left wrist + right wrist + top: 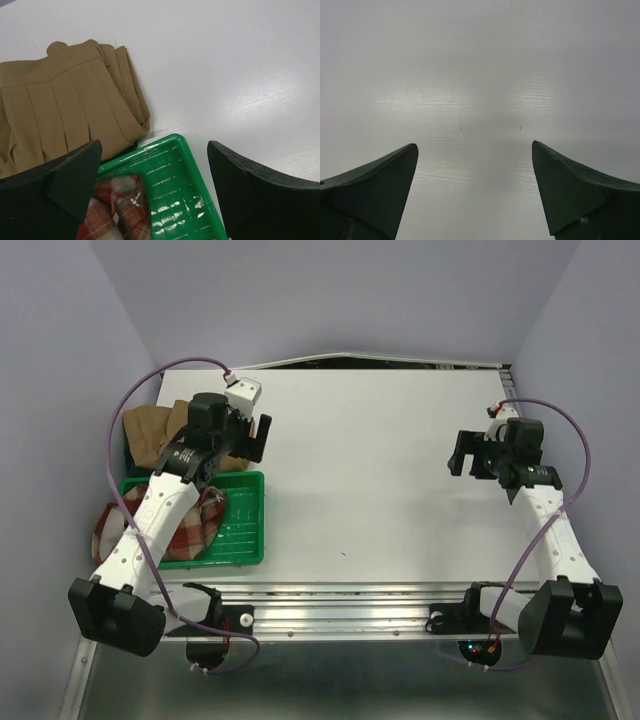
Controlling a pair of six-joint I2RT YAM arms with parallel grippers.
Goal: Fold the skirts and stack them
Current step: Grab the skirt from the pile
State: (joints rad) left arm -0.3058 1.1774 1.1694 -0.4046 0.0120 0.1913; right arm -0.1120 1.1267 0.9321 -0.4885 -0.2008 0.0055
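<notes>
Top external view shows you the green tray at the table's near left corner, with the plaid skirt bunched inside. Beyond it, tan skirts lie at the left edge. Your left gripper hangs wide open and empty over the tray's far rim. Your right gripper is the same, near the right edge.

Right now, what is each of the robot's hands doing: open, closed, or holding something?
Left hand: open, empty, above a corner of the green ribbed plastic tray.
Right hand: open, empty, over the white table.
</notes>
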